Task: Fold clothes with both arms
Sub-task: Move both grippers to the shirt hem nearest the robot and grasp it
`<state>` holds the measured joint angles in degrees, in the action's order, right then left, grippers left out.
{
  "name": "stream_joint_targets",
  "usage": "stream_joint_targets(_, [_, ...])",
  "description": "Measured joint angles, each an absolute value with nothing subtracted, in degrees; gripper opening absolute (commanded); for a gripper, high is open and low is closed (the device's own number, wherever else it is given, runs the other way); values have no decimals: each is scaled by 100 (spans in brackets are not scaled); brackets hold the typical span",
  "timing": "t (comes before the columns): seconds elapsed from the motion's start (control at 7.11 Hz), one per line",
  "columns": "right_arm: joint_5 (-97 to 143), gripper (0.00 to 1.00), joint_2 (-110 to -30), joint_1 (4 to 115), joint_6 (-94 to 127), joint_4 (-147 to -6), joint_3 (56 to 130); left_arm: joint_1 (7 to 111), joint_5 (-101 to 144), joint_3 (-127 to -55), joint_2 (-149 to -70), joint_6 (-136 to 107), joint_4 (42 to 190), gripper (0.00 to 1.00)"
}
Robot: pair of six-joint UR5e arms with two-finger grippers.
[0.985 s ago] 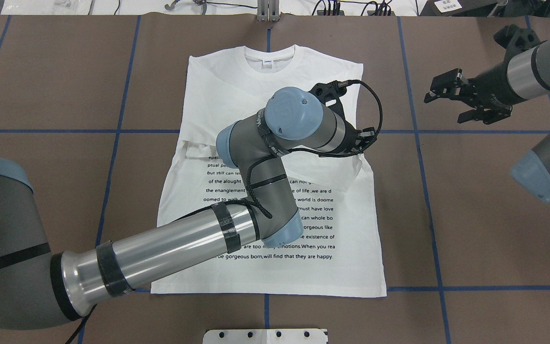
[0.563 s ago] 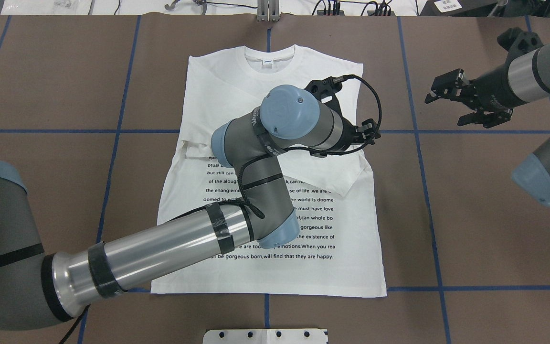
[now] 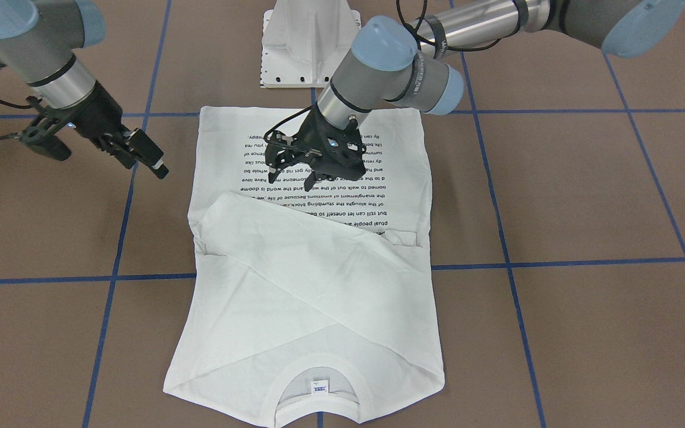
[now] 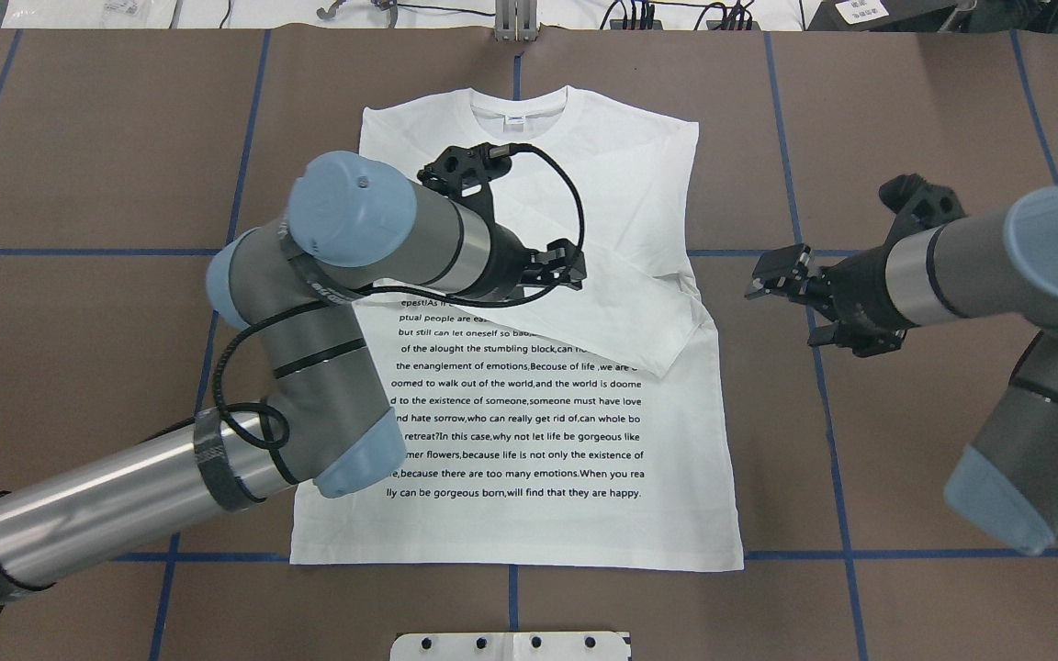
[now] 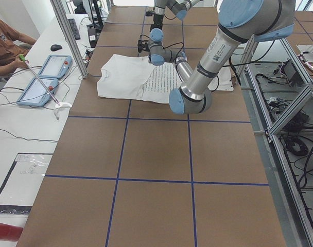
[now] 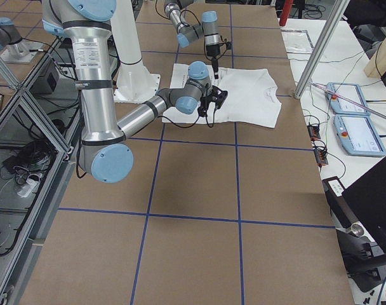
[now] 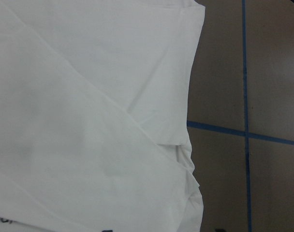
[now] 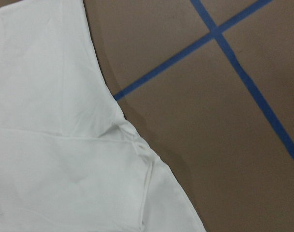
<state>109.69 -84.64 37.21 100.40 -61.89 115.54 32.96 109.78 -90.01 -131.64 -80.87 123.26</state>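
On the brown counter [image 4: 906, 119] the shirt [image 4: 529, 422] lies flat, sleeves folded in, the left hand [image 3: 304, 172] above it and the right hand [image 4: 791, 308] beside its edge both spread and empty, so if you pinch one layer only, a sleeve may slide out.

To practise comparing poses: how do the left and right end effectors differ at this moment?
The left end effector hangs over the shirt; the right end effector is off the shirt, over the table beside its edge. The left's wrist camera sees mostly cloth; the right's sees about half table. Both look open and empty.
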Motion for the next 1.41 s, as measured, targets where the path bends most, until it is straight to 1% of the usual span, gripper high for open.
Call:
stream_joint_targets(0.14, [10231, 95, -8629, 2923, 10525, -6296, 11794, 3441, 11086, -9371, -12769, -7874, 12258, 75])
stream_joint_targets(0.28, [9463, 94, -8738, 2127, 10946, -6744, 12079, 3537, 11130, -9613, -12476, -7706, 12237, 76])
stream_joint_targets(0.42, [8724, 93, -8718, 1353, 11433, -7475, 12342, 3587, 11141, -9715, -12329, -7611, 12234, 75])
stream_joint_targets(0.7, [7763, 92, -8631, 381, 12233, -8243, 12450, 3618, 11123, -9760, -12254, -7567, 12234, 75])
stream_joint_targets(0.99, [7473, 89, -8616, 27, 12606, -8487, 12344, 3631, 11111, -9759, -12242, -7561, 12236, 76])
stream_joint_targets(1.41, [7440, 84, -8600, -36, 12778, -8539, 12175, 3631, 11109, -9756, -12224, -7567, 12252, 76])
